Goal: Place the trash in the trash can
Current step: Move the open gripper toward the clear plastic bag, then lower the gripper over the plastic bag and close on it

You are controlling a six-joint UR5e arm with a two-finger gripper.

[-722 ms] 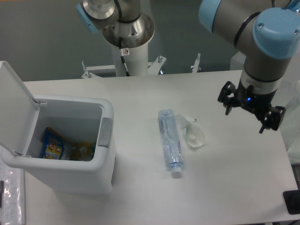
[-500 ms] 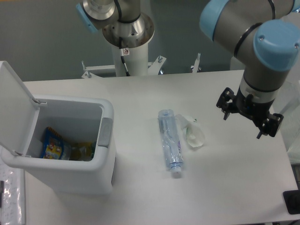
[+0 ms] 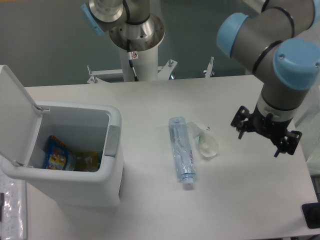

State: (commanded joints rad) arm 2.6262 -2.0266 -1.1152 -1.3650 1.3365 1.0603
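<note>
A slim clear water bottle (image 3: 181, 152) lies on the white table, cap toward the front edge. A thin whitish-clear plastic bag (image 3: 204, 140) lies crumpled just to its right, touching it. The white trash can (image 3: 112, 170) stands at the left with its lid (image 3: 15, 116) swung up and open. Blue-and-yellow snack packets (image 3: 59, 159) lie inside it. My gripper (image 3: 265, 134) hangs above the table at the right, well clear of the bag, open with nothing between its fingers.
The arm's white pedestal (image 3: 136, 47) rises behind the table's back edge. The table's right edge (image 3: 307, 165) runs just past my gripper. A dark object (image 3: 312, 215) sits at the bottom right corner.
My gripper has dropped slightly lower and shifted a little toward the table's front. The bottle, bag and trash can lie as before.
</note>
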